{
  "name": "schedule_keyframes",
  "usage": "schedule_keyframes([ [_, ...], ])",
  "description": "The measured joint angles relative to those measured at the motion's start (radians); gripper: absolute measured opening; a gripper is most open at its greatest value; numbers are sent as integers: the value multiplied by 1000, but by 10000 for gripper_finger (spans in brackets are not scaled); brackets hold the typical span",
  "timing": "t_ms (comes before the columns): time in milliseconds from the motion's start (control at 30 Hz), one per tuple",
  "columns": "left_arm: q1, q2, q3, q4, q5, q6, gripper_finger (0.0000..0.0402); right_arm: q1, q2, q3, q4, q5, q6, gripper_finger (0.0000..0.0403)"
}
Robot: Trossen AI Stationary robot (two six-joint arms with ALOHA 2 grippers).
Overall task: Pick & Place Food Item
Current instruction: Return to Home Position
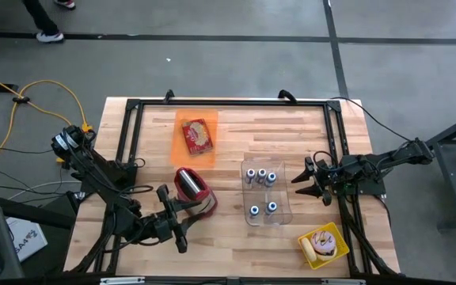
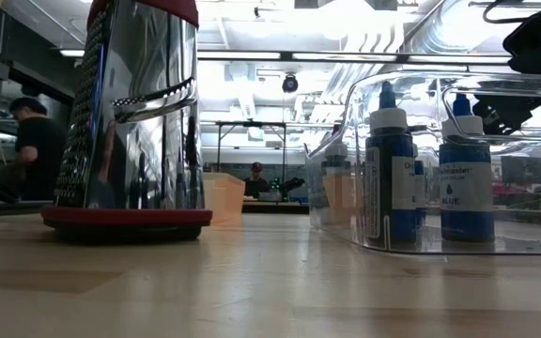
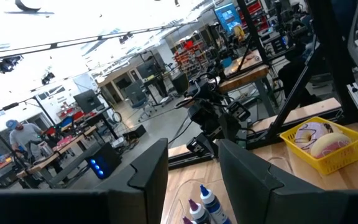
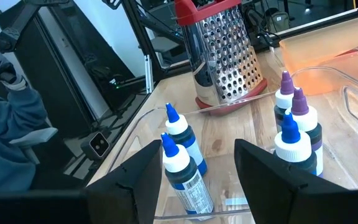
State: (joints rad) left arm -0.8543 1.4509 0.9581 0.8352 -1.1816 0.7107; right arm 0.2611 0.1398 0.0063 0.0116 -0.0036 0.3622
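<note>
Only the high view takes in the whole surface (image 1: 291, 127). The yellow bin (image 1: 343, 237) sits at its near right corner, holding a pink donut (image 1: 320, 239) and a white donut (image 1: 324, 252). The low view misses that bin, showing the metal grater (image 2: 130, 113) on the left and the clear bin (image 2: 346, 141) on the right. The left wrist view catches the yellow bin far off. The left tool (image 3: 193, 155) is spread and holds nothing, near left by the grater. The right tool (image 4: 197, 149) is also spread, at the clear bin's right edge. The clear bin holds five dropper bottles (image 1: 261, 176). The orange bin (image 1: 182, 150), farther back, holds a red packet (image 1: 198, 136).
</note>
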Motion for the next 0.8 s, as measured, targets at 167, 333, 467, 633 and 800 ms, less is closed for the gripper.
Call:
schedule_keyframes([
  [167,1,0,0,0,-1,7,136,0,0,0,0,0,0,188],
  [333,38,0,0,0,13,-2,136,0,0,0,0,0,0,188],
  [467,90,0,0,-43,80,-78,136,0,0,0,0,0,0,188],
  [633,174,-27,0,-198,283,-253,136,0,0,0,0,0,0,188],
  [800,262,-79,1,-254,423,-310,136,0,0,0,0,0,0,188],
])
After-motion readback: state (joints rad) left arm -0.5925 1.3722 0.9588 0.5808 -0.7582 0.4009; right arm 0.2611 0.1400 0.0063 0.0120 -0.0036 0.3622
